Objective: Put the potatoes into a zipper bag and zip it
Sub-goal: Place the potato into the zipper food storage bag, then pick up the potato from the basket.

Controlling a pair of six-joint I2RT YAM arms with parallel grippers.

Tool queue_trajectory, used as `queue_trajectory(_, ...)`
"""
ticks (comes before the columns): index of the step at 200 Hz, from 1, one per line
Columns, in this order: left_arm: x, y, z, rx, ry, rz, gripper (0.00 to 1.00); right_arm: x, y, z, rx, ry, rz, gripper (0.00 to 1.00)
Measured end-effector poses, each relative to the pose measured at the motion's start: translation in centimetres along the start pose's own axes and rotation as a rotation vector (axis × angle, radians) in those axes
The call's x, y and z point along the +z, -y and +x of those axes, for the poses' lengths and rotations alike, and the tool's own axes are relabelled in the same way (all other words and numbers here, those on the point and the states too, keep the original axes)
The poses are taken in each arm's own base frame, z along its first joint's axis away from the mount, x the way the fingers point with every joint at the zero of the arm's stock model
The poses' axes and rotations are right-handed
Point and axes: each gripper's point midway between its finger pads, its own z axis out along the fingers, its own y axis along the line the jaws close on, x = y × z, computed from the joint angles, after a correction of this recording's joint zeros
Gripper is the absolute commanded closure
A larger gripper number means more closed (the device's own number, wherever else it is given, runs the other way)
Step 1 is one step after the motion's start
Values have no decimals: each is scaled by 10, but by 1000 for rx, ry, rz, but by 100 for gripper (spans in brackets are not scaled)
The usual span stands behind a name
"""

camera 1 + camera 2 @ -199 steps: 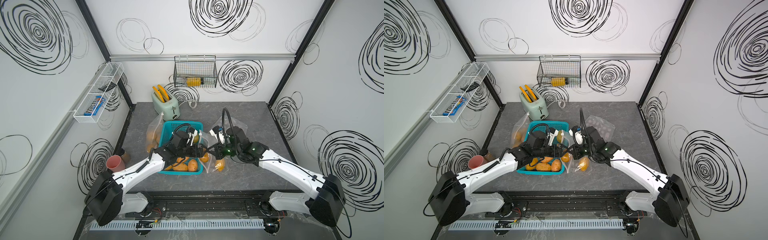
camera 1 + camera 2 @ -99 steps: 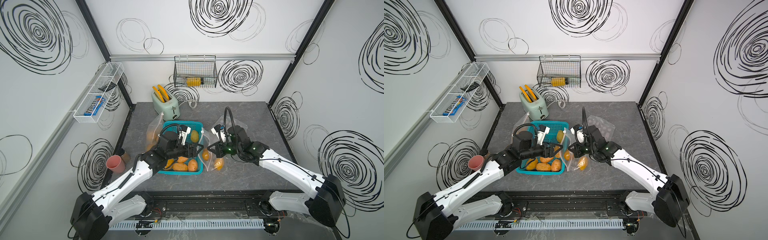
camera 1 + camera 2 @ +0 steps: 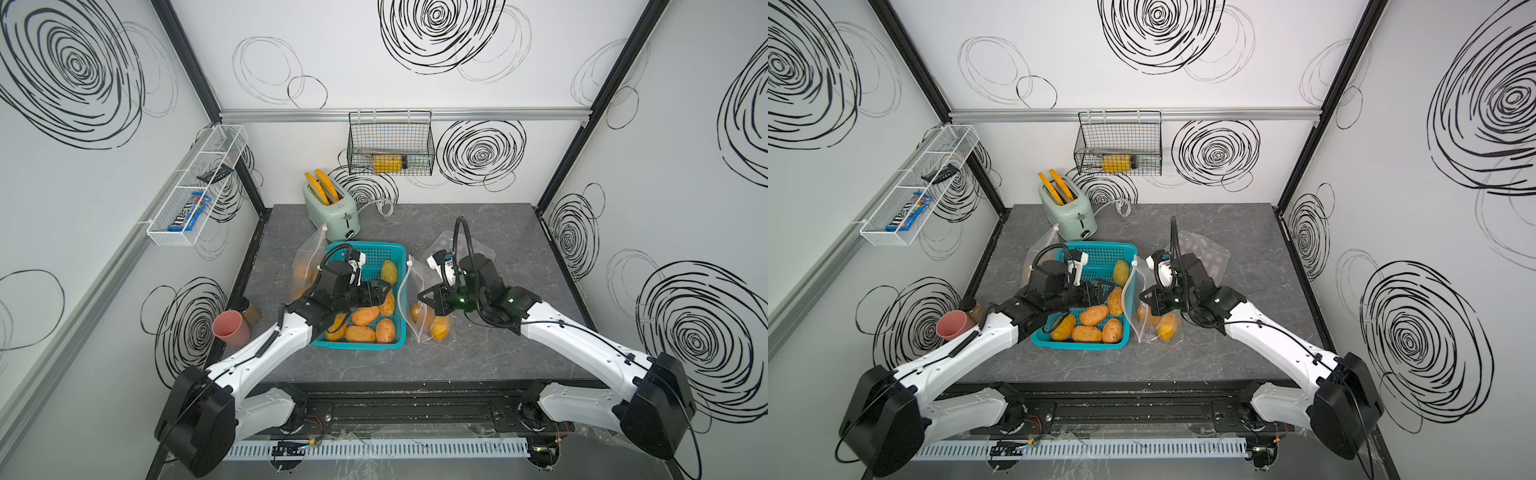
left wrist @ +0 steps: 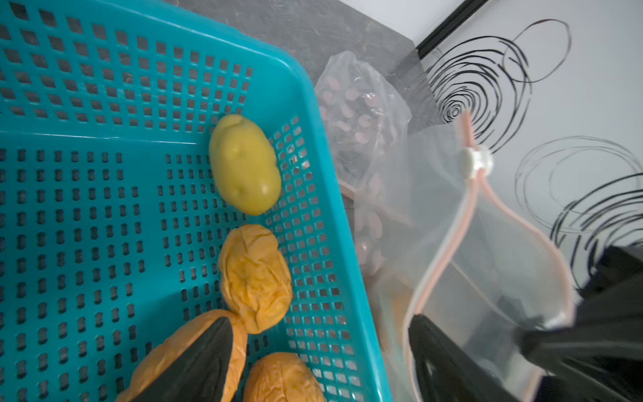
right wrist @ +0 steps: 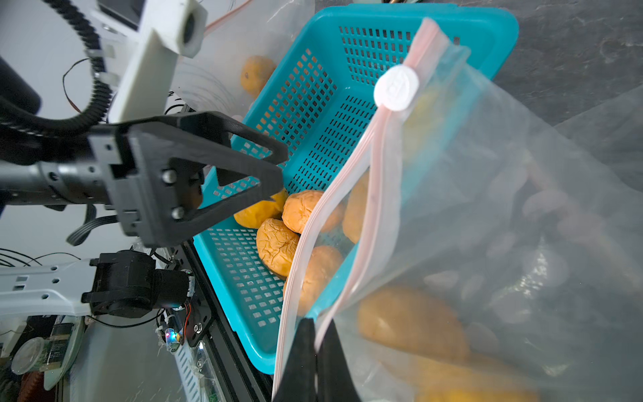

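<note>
Several orange-brown potatoes (image 3: 365, 316) (image 3: 1094, 314) and a paler yellow-green one (image 3: 389, 270) (image 4: 245, 163) lie in a teal basket (image 3: 357, 344) (image 3: 1079, 345). My left gripper (image 3: 376, 291) (image 3: 1098, 293) (image 4: 320, 320) hangs open over the basket's right side, nothing held. One of its fingers (image 4: 205, 362) is above an orange potato, the other toward the bag. Beside the basket, the clear zipper bag (image 3: 409, 299) (image 5: 487, 209) stands open with potatoes (image 3: 439, 328) inside. My right gripper (image 3: 424, 297) (image 5: 315, 330) is shut on its pink-striped rim. The white slider (image 5: 396, 88) sits at the rim's far end.
A second clear bag (image 3: 307, 266) with potatoes leans on the basket's left side. A pink-spotted bag (image 3: 478, 249) lies behind my right arm. A mint toaster (image 3: 330, 210) stands at the back, a pink cup (image 3: 230, 328) at the left edge.
My left gripper has drawn back from the bag's mouth to over the basket, staying open. The right gripper and the bag have barely moved.
</note>
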Motion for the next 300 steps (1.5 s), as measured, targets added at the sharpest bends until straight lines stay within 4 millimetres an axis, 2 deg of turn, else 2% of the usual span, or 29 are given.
queue_trajectory(26,26,-19,-1,-7,-11,-78,16,0,0,0,0,0,1,100)
queue_trajectory(77,80,-37,-28,-6,4,-148,15,-2,0,-1,-2,5,3,100)
queue_trajectory(129,120,-64,-28,9,-32,-215,19,-2,1,0,-4,1,8,100)
queue_trajectory(154,127,-76,-31,13,-32,-250,22,-2,1,1,-7,1,9,100)
queue_trajectory(200,141,-85,-35,19,-38,-272,28,-2,2,1,-8,1,13,100)
queue_trajectory(253,145,-84,-37,24,-37,-263,32,-1,3,1,-8,0,16,100)
queue_trajectory(300,143,-83,-37,24,-36,-258,41,-1,3,1,-8,0,17,100)
